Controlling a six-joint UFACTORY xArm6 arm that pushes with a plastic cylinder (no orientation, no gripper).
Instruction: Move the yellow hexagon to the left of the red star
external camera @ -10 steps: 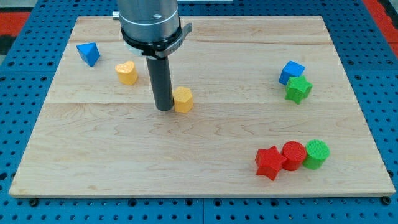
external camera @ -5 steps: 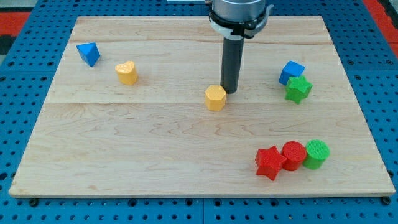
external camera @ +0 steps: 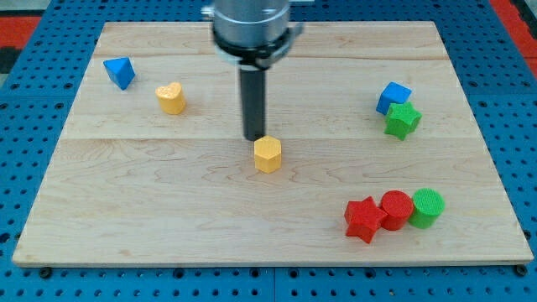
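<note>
The yellow hexagon sits near the middle of the wooden board. My tip is just above and slightly left of it in the view, very close to its upper edge. The red star lies toward the view's bottom right, well to the right of and below the hexagon. It touches a red cylinder on its right.
A green cylinder stands beside the red cylinder. A blue cube and a green star sit at the view's right. A yellow heart and a blue triangular block are at the upper left.
The hexagon first slid right, then moved down and left. My tip went from its left side to its upper right, and now stands just above it.
</note>
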